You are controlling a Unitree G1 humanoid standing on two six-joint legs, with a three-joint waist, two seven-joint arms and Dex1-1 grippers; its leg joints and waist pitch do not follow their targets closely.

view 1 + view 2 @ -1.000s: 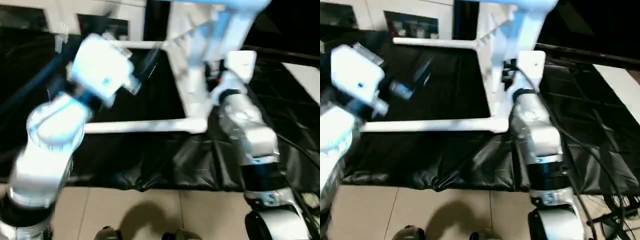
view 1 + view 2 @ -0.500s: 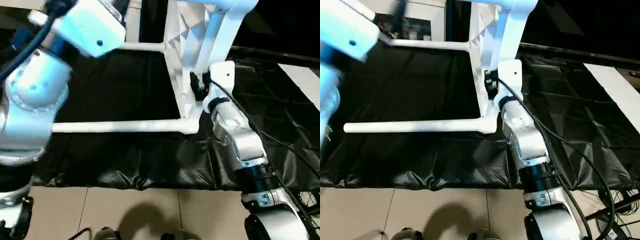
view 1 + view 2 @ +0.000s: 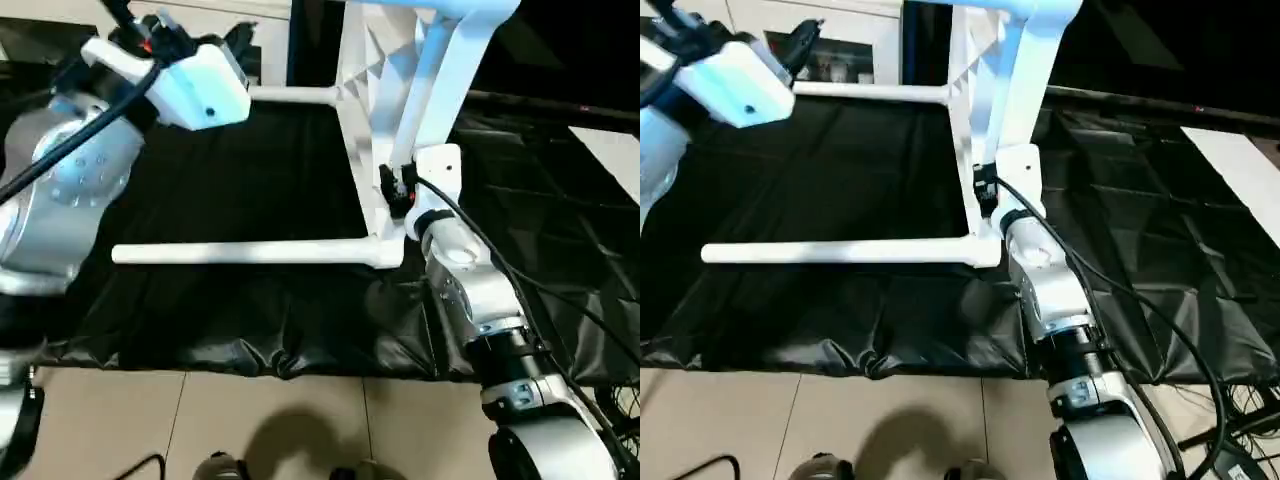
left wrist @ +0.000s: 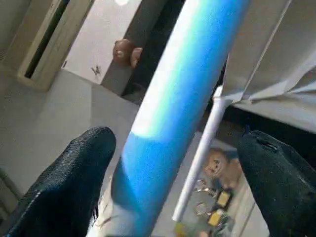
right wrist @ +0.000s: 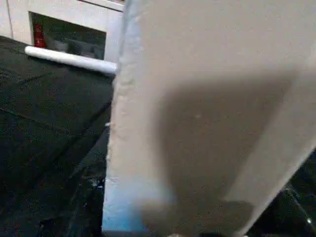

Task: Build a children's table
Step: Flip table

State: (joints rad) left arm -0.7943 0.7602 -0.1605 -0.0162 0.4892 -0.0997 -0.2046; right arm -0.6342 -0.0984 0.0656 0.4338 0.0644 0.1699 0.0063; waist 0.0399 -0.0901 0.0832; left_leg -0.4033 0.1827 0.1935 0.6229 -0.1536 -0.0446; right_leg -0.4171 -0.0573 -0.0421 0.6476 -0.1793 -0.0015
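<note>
Nearest to me is the pale tiled floor (image 3: pixel 300 420), and then the black sheet (image 3: pixel 840 300) that covers the work area and wrinkles at its front edge. My right arm (image 3: pixel 1045 280) reaches forward from the lower right, and my right gripper (image 3: pixel 395 188) is at the edge of the white tabletop (image 3: pixel 375 120), which stands on its side on the sheet with the ribbed underside facing my left. From my right wrist I see this white panel (image 5: pixel 207 123) directly in front of the camera — I cannot tell if these fingers are spread or pinching the edge. From the lower corner socket of the tabletop 1 white leg (image 3: pixel 240 253) goes out level to my left, just above the sheet. A 2nd leg (image 3: pixel 870 92) goes the same way from the upper socket, farther back. My left arm (image 3: pixel 60 190) is raised high on the left side, and my left gripper (image 4: pixel 168 163) is spread wide: the 2 black fingers (image 4: pixel 69 182) stand on both sides of a leg tube (image 4: pixel 182 94) and do not press it. Behind everything is a white cabinet (image 3: pixel 850 45) with a dark glass door.
</note>
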